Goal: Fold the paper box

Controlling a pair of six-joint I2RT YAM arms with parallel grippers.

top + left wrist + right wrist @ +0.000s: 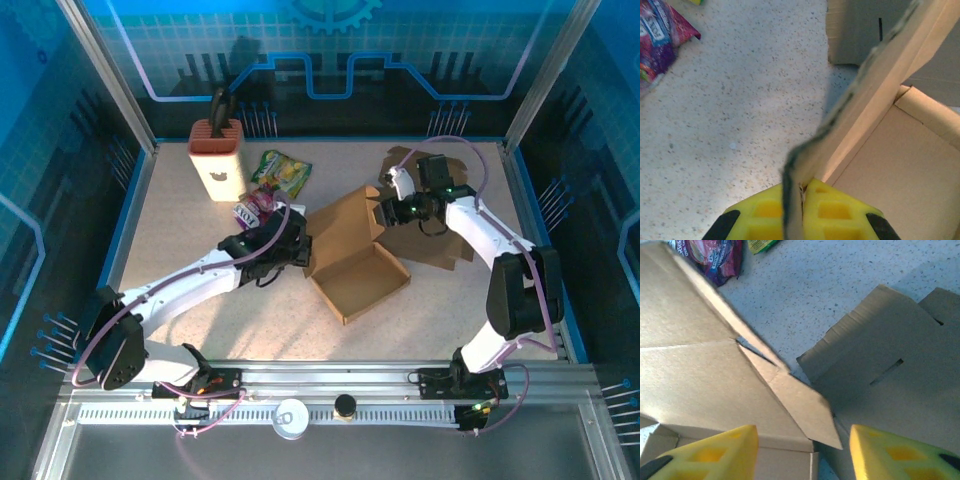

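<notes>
Your left end effector (292, 250) (802, 200) is closed on the left edge of the paper box's raised lid, the cardboard edge pinched between its yellow fingers (832, 210). From that grip the lid runs straight ahead, and the open tray floor lies just to the right of it. Your right end effector (386, 212) (805, 450) is open and holding nothing, its fingers spread above the box's big lid panel (345, 215) (695, 340). The panel's pointed corner flap (805, 415) sits just ahead in the gap between them. Off to that end effector's right a flat cardboard sheet (432, 248) (890, 375) with a slot lies on the table (200, 230); I cannot tell whether it is joined to the box. The tray's long axis appears to run from the left grip toward the right end effector, and the left arm is the one gripping the lid. I judge the next fold hinges on that panel swinging down over the tray
</notes>
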